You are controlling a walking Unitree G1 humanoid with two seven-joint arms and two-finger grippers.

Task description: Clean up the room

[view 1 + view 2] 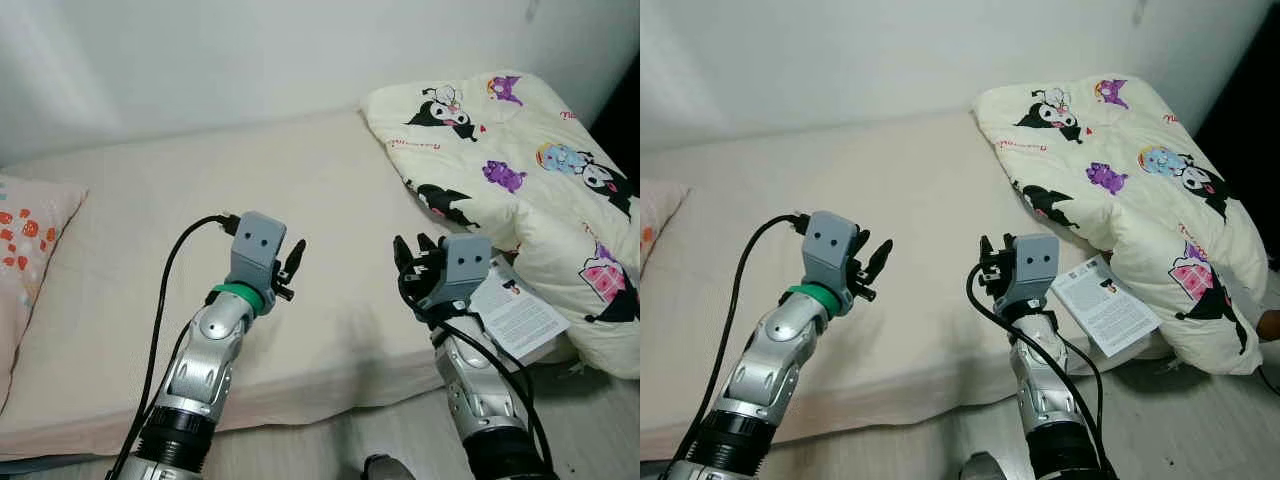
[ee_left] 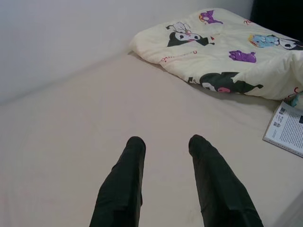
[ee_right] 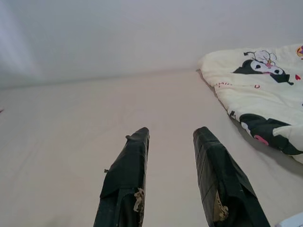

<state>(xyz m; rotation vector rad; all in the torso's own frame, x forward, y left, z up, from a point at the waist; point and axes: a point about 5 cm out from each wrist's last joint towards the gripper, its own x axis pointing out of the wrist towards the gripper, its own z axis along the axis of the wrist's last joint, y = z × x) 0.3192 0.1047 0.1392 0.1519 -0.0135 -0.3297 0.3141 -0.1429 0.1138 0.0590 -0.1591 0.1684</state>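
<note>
A cream quilt (image 1: 520,160) printed with cartoon figures lies bunched at the right end of the bed (image 1: 200,200). A white printed booklet (image 1: 515,315) rests on the bed's front edge just below the quilt. My left gripper (image 1: 294,262) hovers open over the middle of the mattress, nothing between its fingers (image 2: 124,179). My right gripper (image 1: 412,252) is raised beside it, open and empty too, a short way left of the booklet. The quilt (image 2: 222,52) and booklet (image 2: 286,132) also appear in the left wrist view.
A pillow (image 1: 25,250) with red flower print lies at the bed's left end. A white wall (image 1: 250,60) runs behind the bed. Grey floor (image 1: 400,440) lies in front, with a dark gap (image 1: 620,90) right of the quilt.
</note>
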